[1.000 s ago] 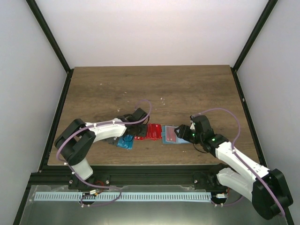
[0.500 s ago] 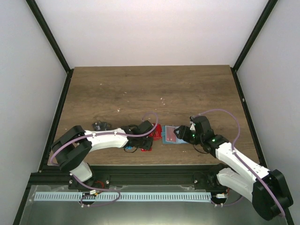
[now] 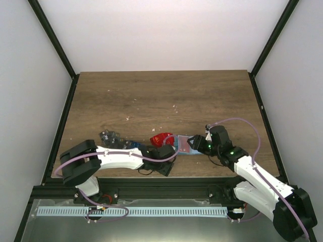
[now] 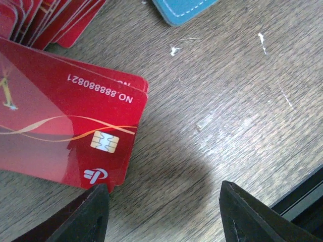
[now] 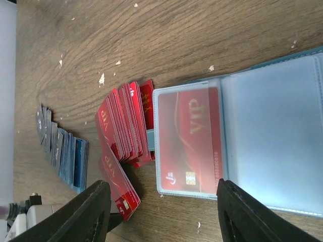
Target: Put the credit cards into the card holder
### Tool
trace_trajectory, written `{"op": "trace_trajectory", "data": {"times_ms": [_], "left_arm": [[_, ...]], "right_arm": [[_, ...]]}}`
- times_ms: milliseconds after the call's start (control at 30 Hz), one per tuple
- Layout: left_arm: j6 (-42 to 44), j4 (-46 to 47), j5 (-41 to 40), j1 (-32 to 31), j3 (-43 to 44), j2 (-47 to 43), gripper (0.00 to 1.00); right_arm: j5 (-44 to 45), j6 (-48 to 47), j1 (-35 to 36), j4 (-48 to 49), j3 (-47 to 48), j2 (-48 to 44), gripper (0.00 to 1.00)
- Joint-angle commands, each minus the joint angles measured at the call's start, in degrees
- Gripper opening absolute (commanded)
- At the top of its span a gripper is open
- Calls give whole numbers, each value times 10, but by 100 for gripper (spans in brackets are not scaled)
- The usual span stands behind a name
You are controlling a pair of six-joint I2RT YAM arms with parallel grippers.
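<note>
Several red credit cards (image 5: 125,126) stand fanned on edge just left of the card holder (image 5: 272,126). The holder lies open, with one red card (image 5: 189,136) inside its clear sleeve. Two more red cards (image 4: 75,131) lean at the front, one corner by a finger (image 4: 93,214) of my left gripper (image 4: 164,206). That gripper is open over bare wood. My right gripper (image 5: 161,209) is open too, above the sleeve's near edge. In the top view the red cards (image 3: 162,138) sit behind the left gripper (image 3: 168,149) and left of the holder (image 3: 184,146), with the right gripper (image 3: 194,143) at the holder.
A row of blue cards (image 5: 75,161) and dark cards (image 5: 45,132) lies left of the red ones; in the top view the blue cards (image 3: 132,144) and dark cards (image 3: 108,136) show. The table's near edge (image 4: 303,194) is close to the left gripper.
My left arm has swung toward the near edge, uncovering the dark and blue cards. Its jaws have widened. The red cards have bunched up beside the holder. The right arm stayed put.
</note>
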Motion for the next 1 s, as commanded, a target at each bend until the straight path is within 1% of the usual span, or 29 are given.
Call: {"op": "trace_trajectory", "data": {"times_ms": [0,33,133,267,400,500,600,867,967], "left_arm": [[13,-19,-51,-19,27,0,62],[13,-20,-61,-19,27,-18,62],[15,-29,-108,-9,28,-61,71],[43,-38,-107,35,41,-62,71],[76,-36,-89,72,56,-27,72],[91,-31,-75,84,64,-5,74],[97,-23,-62,86,64,11,77],[90,-4,-35,86,25,26,77],[87,24,11,83,-5,15,77]], "right_arm": [[-3,9,-5,-18,-3,-13,59],[-3,10,-5,-20,-3,-16,60],[-2,12,-5,-21,-6,-23,60],[-5,14,-5,-13,-9,-22,60],[-10,16,-5,-8,-9,-12,60],[-7,15,-5,-11,-6,-12,60],[-3,14,-5,-16,-6,-15,60],[0,18,-5,-15,-12,-17,60],[-1,19,-5,-13,-11,-16,60]]}}
